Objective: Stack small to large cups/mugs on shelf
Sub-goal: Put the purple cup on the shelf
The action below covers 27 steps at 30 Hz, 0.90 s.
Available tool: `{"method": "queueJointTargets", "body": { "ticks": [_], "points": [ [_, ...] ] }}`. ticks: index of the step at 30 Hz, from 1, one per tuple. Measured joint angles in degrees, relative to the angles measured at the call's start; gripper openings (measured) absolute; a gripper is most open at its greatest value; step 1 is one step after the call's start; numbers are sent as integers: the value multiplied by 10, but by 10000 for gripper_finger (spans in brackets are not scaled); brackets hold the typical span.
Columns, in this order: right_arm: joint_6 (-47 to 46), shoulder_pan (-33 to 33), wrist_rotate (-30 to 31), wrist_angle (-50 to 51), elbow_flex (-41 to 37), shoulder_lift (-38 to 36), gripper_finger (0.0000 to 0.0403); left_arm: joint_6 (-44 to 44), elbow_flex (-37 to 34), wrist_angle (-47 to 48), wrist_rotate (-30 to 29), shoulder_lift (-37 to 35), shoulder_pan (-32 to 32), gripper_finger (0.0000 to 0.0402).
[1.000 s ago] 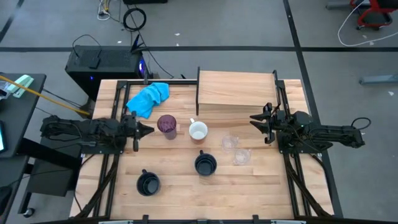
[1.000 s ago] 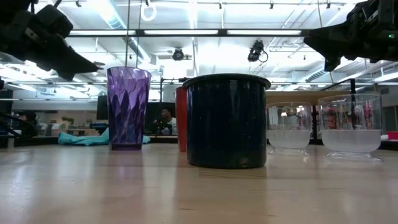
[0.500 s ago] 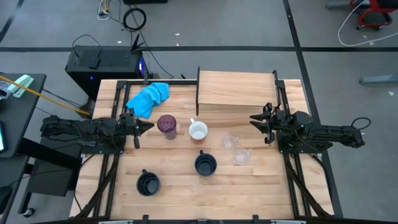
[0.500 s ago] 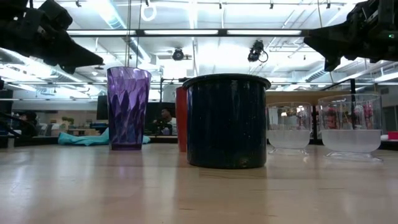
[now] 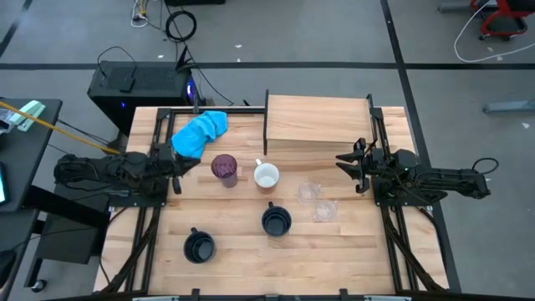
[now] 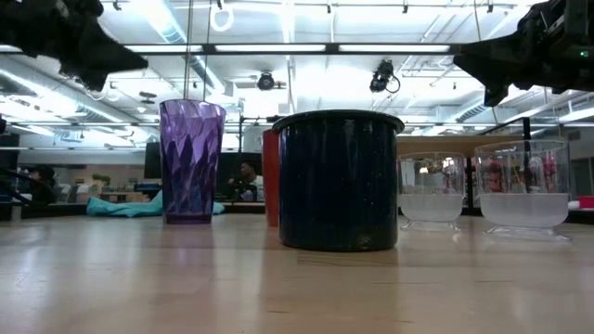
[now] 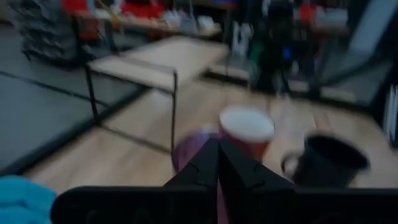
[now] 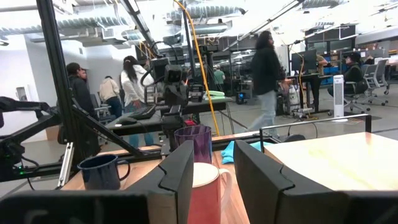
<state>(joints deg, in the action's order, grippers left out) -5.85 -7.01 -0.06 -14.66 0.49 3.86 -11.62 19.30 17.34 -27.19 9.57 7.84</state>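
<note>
1. The shelf stands at the upper middle of the surface, with no cup on it yet.
2. The purple tumbler, orange mug, black mugs and clear cups sit mid-frame.
3. The left tool has drawn back leftward from the tumbler, fingers pressed together and empty, so no grasp has begun.
4. The right tool waits at centre right, fingers slightly spread.

In the low view the black mug hides most of the orange mug; the left wrist view is blurred throughout.
</note>
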Motion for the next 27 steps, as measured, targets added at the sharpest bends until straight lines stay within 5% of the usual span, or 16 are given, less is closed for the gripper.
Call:
{"method": "queueJointTargets", "body": {
  "ticks": [9, 15, 27],
  "points": [
    [0, 0, 0, 0, 0, 0, 122, -42, 0, -33, -55, 12, -1, 13],
    [0, 0, 0, 0, 0, 0, 122, -135, 45, 50, -55, 104, -35, 17],
    [0, 0, 0, 0, 0, 0, 122, -120, 185, 163, 108, 309, -146, 83]
  ]
}}
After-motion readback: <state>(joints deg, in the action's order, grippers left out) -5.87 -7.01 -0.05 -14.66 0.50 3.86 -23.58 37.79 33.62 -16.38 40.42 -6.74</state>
